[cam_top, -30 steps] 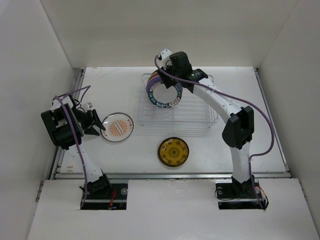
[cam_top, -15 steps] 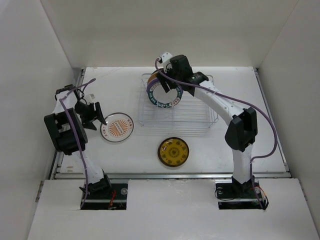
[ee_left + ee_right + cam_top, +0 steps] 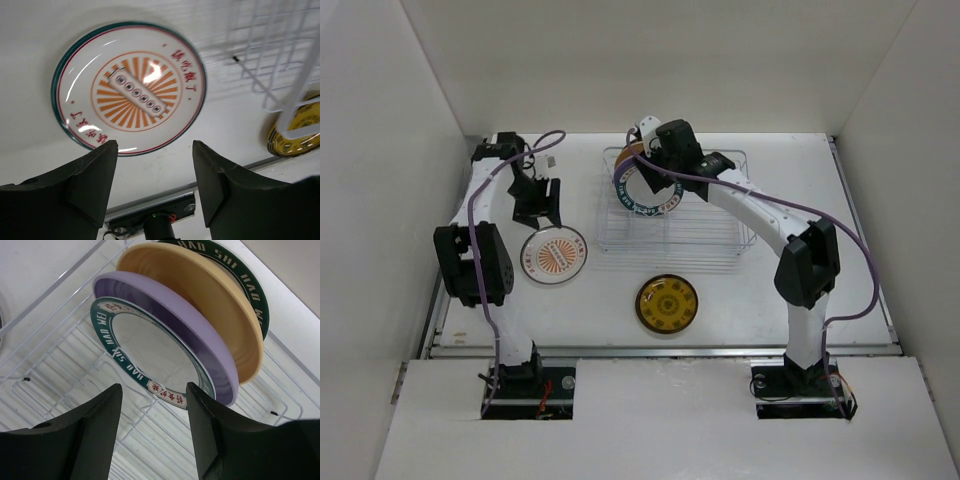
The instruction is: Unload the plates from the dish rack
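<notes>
Gaping empty | left jaws over sunburst plate (image 3: 129, 89) | right jaws over rack (image 3: 715, 222)

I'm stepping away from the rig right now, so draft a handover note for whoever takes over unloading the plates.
Left pincer: open, empty, above the sunburst plate.
Right pincer: open, empty, facing the plates in the rack.
Done: sunburst plate and yellow plate lie flat on the table, outside the rack.
To do: four stand upright in the rack: teal-rimmed plate, lilac plate, tan plate, dark-rimmed plate behind.
</notes>
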You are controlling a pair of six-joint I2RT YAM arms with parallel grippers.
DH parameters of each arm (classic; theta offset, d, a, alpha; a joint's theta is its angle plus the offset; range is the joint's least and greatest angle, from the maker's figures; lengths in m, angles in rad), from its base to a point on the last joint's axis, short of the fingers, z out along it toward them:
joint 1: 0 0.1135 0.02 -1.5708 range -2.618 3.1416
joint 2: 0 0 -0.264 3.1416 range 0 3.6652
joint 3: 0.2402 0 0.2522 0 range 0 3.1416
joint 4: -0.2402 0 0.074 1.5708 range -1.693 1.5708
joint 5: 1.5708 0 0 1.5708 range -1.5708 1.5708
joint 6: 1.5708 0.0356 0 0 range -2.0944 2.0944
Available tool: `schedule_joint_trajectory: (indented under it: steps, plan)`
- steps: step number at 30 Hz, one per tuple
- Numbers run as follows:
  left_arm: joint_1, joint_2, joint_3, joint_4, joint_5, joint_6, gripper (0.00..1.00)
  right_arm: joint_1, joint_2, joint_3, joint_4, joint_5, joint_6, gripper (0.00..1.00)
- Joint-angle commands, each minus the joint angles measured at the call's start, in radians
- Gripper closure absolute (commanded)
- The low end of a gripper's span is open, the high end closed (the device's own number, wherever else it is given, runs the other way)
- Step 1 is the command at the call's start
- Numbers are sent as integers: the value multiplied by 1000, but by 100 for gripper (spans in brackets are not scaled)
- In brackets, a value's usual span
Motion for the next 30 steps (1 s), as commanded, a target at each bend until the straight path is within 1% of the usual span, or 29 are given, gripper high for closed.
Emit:
schedule_joint_trajectory:
  steps: [1, 2, 3, 6, 7, 9, 10, 14, 18, 21, 23, 25, 26, 27, 28, 30]
  plan:
    - [-79, 13, 118, -55, -17, 14, 41, 12, -14, -8, 66, 65, -14, 40]
    - [-97, 30, 181, -70, -17, 13, 41, 12, 10, 25, 66, 82, -28, 40]
    - [-131, 65, 213, -79, -17, 13, 41, 12, 24, 39, 56, 97, -41, 40]
    - [-183, 125, 317, -108, -17, -8, 41, 12, 61, 78, 45, 151, -58, 39]
    - [-221, 134, 332, -109, -29, -17, 41, 12, 75, 90, 45, 160, -68, 39]
    - [-261, 143, 342, -96, -49, -26, 41, 12, 75, 90, 45, 161, -68, 39]
    - [-299, 156, 342, -96, -64, -26, 41, 12, 63, 90, 45, 161, -68, 39]
    - [-367, 205, 342, -56, -171, -52, 41, 12, 52, 50, 83, 157, -87, 36]
    - [-367, 245, 342, -38, -172, -94, 41, 2, 79, 50, 92, 173, -98, 36]
    - [-367, 255, 342, -29, -152, -109, 49, -7, 125, 59, 105, 162, -98, 36]
    - [-367, 265, 342, -29, -138, -118, 62, -16, 147, 70, 105, 153, -98, 39]
    - [-367, 265, 342, -20, -127, -118, 77, -27, 147, 70, 105, 110, -98, 42]
    - [-367, 275, 342, -20, -115, -128, 91, -27, 147, 81, 105, 76, -98, 44]
    - [-367, 275, 342, -20, -106, -128, 96, -27, 147, 81, 105, 66, -98, 44]
    - [-367, 286, 342, -29, -80, -128, 99, -27, 147, 81, 105, 65, -98, 49]
    - [-367, 286, 342, -29, -55, -137, 100, -27, 132, 72, 96, 52, -98, 57]
